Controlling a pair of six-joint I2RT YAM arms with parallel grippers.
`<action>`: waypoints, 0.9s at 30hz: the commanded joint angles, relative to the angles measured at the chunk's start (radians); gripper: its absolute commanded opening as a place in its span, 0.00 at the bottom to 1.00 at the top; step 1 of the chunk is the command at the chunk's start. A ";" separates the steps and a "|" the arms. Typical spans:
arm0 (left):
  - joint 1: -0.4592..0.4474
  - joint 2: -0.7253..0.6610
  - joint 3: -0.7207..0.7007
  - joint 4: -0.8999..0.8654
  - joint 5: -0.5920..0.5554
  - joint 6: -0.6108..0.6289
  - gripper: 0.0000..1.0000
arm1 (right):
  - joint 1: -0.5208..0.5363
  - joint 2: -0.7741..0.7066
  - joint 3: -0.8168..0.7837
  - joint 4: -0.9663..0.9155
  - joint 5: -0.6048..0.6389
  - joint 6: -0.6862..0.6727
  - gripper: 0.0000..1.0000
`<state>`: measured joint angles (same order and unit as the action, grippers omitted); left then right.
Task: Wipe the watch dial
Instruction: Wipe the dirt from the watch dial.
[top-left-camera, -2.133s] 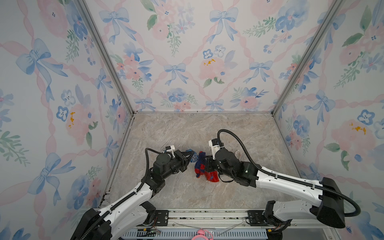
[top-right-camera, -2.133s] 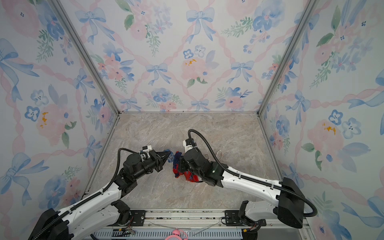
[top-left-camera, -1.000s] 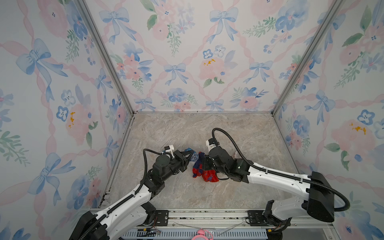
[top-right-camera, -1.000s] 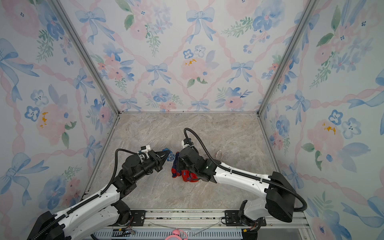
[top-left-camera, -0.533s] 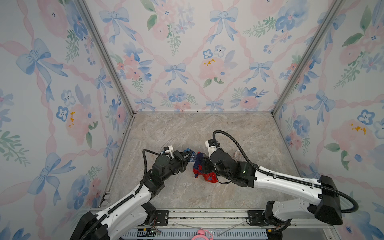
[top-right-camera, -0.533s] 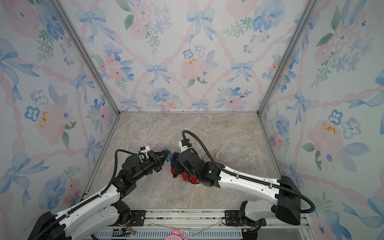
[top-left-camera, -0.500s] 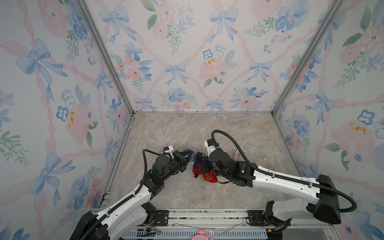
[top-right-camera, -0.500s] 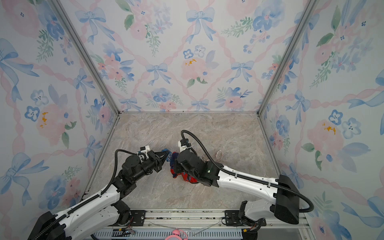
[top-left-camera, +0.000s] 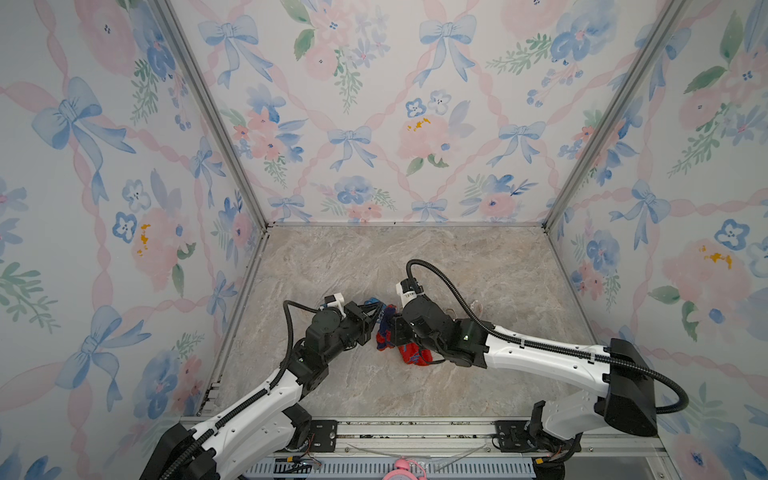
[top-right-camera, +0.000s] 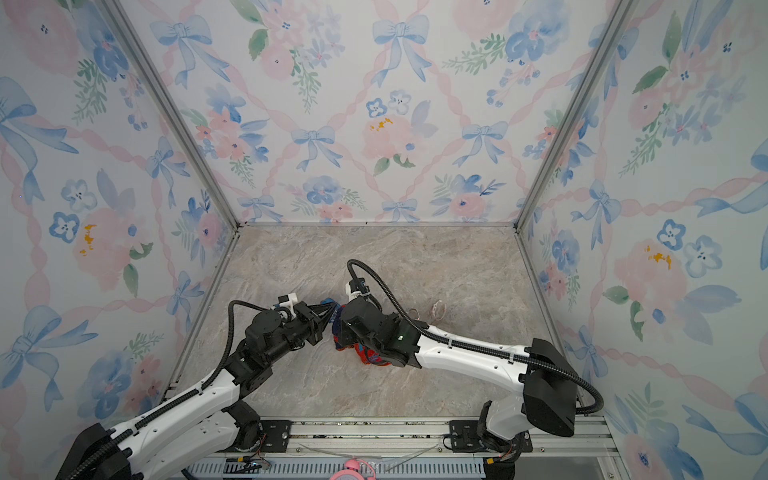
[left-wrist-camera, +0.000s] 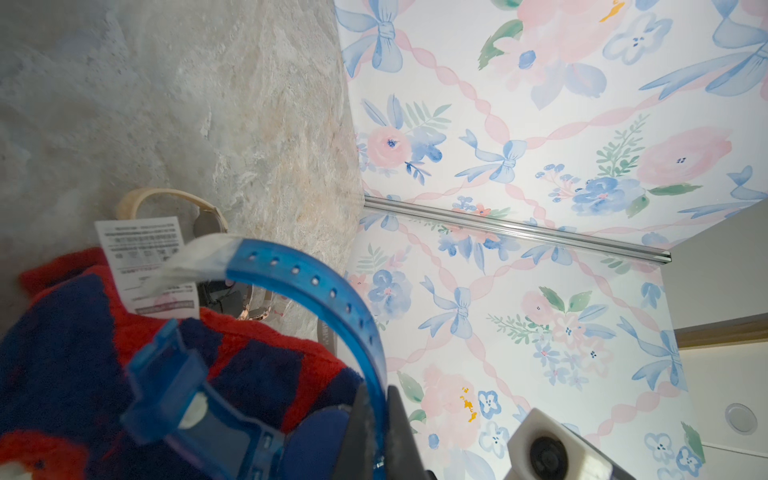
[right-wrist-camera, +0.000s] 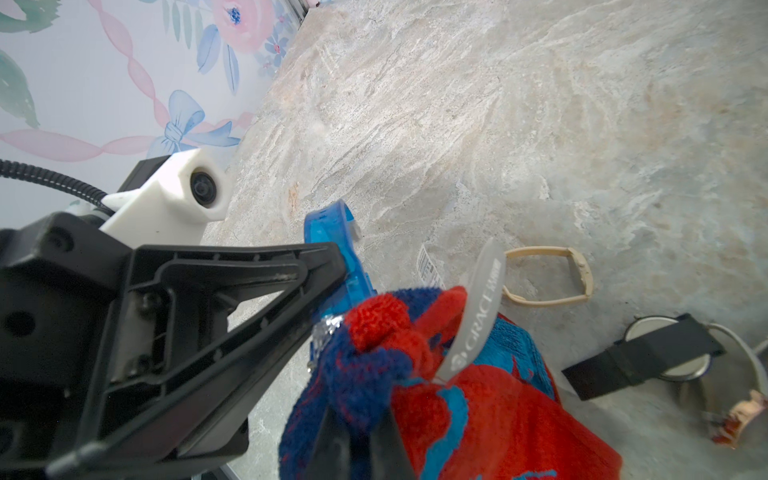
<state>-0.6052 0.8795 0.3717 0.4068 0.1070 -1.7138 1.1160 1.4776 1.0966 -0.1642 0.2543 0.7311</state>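
My left gripper (left-wrist-camera: 376, 399) is shut on the strap of a translucent blue watch (left-wrist-camera: 316, 291), holding it off the marble floor. In both top views the left gripper (top-left-camera: 374, 316) meets the right wrist at mid-floor, with the blue watch (top-right-camera: 329, 301) between them. A bunched red and blue cloth (right-wrist-camera: 374, 353) is pinched in my shut right gripper (right-wrist-camera: 357, 419), and its bunched end lies against the watch (right-wrist-camera: 336, 249). That cloth covers the dial. The rest of the cloth (top-left-camera: 411, 355) hangs down to the floor.
On the floor to the right lie a beige-strap watch (right-wrist-camera: 544, 274), a black-strap watch (right-wrist-camera: 648, 353) and a rose-gold piece (right-wrist-camera: 744, 415); the top views show them small (top-right-camera: 438, 308). Flowered walls (top-left-camera: 124, 208) close in three sides.
The right gripper has shifted the cloth back and forth a little against the watch. The left arm has stayed almost still, and both grips are unchanged.
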 joint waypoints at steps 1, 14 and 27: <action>-0.008 -0.025 0.012 0.055 0.044 -0.029 0.00 | -0.028 0.018 -0.027 0.047 -0.030 0.027 0.00; -0.008 -0.038 0.010 0.067 0.032 -0.044 0.00 | -0.079 0.014 -0.096 0.053 -0.052 0.053 0.00; 0.007 -0.053 -0.031 0.105 0.046 -0.081 0.00 | -0.063 -0.261 -0.181 -0.005 0.039 0.046 0.00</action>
<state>-0.6067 0.8280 0.3561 0.4706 0.1246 -1.7744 1.0195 1.2705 0.9119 -0.1757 0.2447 0.7925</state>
